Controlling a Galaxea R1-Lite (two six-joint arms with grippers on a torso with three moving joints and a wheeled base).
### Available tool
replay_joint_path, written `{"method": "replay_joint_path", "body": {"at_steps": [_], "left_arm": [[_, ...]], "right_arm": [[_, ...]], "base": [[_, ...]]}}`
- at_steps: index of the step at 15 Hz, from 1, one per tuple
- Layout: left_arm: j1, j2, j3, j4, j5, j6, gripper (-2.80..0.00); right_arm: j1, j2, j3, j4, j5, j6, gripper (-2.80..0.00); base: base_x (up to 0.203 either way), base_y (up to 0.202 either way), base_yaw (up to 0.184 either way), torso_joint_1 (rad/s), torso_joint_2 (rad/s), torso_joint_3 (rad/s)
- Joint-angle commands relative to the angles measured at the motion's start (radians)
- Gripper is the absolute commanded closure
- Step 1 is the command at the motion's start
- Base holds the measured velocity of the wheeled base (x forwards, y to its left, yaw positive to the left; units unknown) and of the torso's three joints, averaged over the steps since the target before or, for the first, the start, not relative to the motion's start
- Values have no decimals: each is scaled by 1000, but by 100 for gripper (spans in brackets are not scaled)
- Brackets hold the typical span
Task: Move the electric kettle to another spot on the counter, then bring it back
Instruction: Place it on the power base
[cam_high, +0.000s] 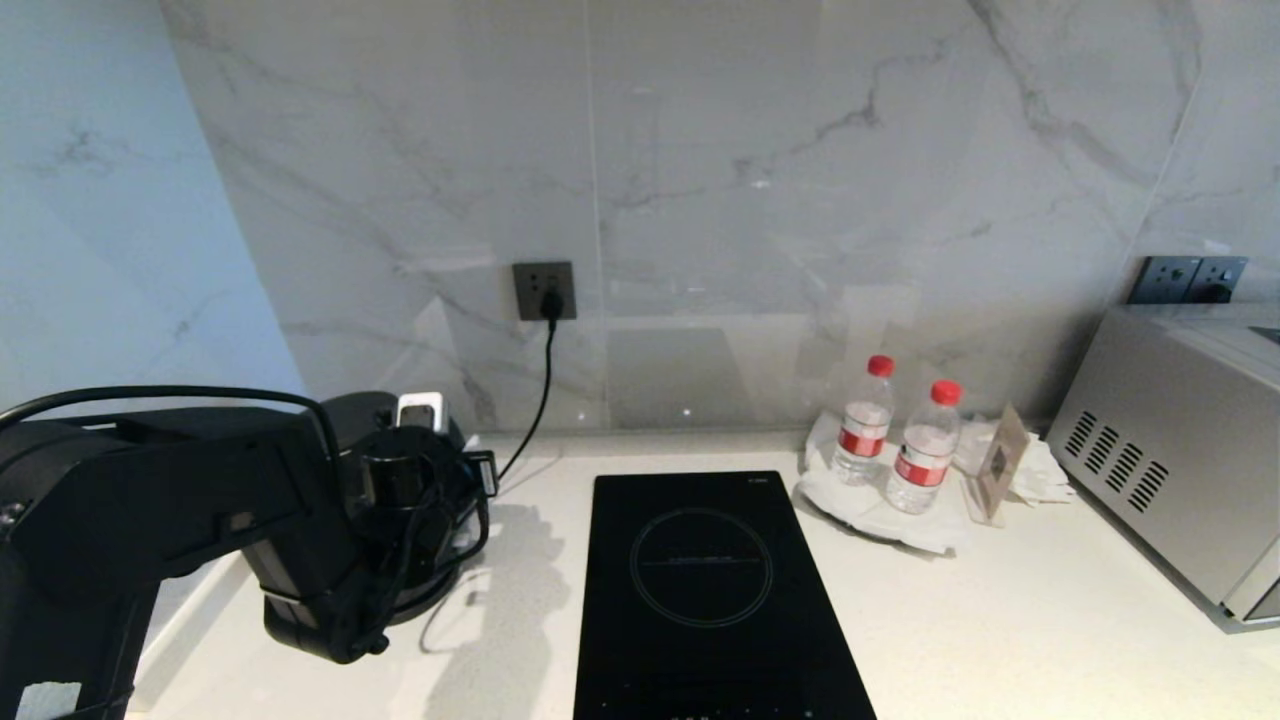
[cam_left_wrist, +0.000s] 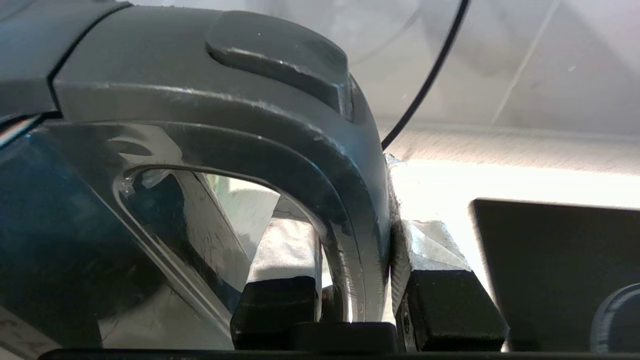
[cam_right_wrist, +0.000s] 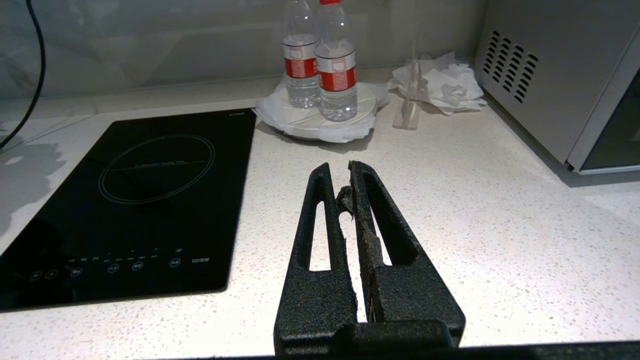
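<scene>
The electric kettle (cam_left_wrist: 65, 235), glossy black, fills the left wrist view. Its loop handle (cam_left_wrist: 345, 190) runs between my left gripper's fingers (cam_left_wrist: 285, 250). My left gripper (cam_left_wrist: 357, 245) is shut on that handle, one finger inside the loop and one outside. In the head view my left arm (cam_high: 200, 500) covers most of the kettle (cam_high: 355, 410) at the counter's left end, so only its dark top shows there. Whether it rests on anything is hidden. My right gripper (cam_right_wrist: 340, 172) is shut and empty, hovering over the white speckled counter (cam_right_wrist: 500, 240) to the right of the hob.
A black glass hob (cam_high: 705, 590) lies mid-counter. Two water bottles (cam_high: 925, 445) stand on a white plate to its right, with a card stand and tissues beside them. A steel microwave (cam_high: 1180, 450) sits at the right. A black cord hangs from the wall socket (cam_high: 545, 290) toward the kettle.
</scene>
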Motion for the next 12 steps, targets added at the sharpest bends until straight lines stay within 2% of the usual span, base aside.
{"method": "replay_joint_path", "body": {"at_steps": [1,9,10,12], "left_arm": [[3,17,0,-10,2,1,0],[3,27,29,-24,42,10,0],[3,33,27,-26,65,24,-280],[3,28,28,-52,72,26,-280]], "right_arm": [[0,2,0,0,0,0,0],[0,2,0,-1,0,0,0],[0,1,0,-1,0,0,0],[0,1,0,0,0,0,0]], "base": [[0,0,0,0,0,0],[0,0,0,0,0,0],[0,0,0,0,0,0],[0,0,0,0,0,0]]}}
